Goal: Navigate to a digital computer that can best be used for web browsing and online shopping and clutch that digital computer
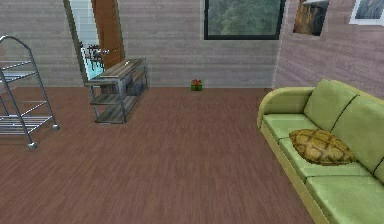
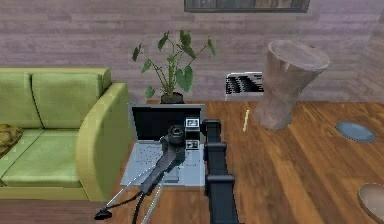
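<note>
In the arm side view an open laptop, its screen dark, is seen just beside the armrest of a green sofa; what it rests on cannot be made out. The dark arm is shown rising from the bottom edge at the laptop's right. The jaws are seen against the laptop's keyboard half. Whether they are spread or pressed together cannot be told, nor whether the laptop is touched or anything is held. A potted plant is placed behind the laptop by the plank wall, and a wooden stool is found farther to the view's right, with a white vent between them. In the forward view a patterned cushion is laid on the sofa at the right. A metal cart is seen at the left edge, and a grey shelf unit is set near an open doorway.
</note>
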